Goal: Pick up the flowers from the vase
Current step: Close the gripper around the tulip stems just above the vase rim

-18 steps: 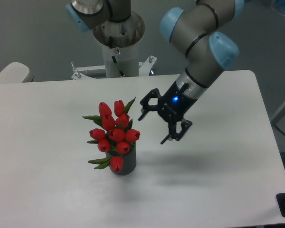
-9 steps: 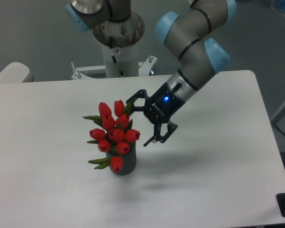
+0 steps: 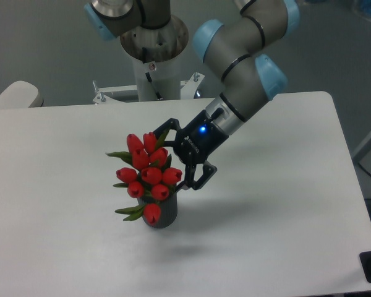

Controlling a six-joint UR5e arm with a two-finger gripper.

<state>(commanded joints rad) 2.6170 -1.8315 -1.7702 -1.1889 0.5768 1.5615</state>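
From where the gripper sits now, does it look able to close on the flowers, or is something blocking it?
Probably yes. The gripper is open at the right side of the flowers, its fingers reaching around the upper buds. Nothing lies between them. The vase sits lower, below the fingers. Depth is hard to judge from this one view.

Occluded and cropped elements

The flowers (image 3: 147,174) cover the vase (image 3: 164,213) mouth and upper wall; stems and string are not visible. Behind the flowers, the arm's upper links (image 3: 260,25) run off the top edge. Gripper (image 3: 173,157) contact with the flowers is indeterminable.
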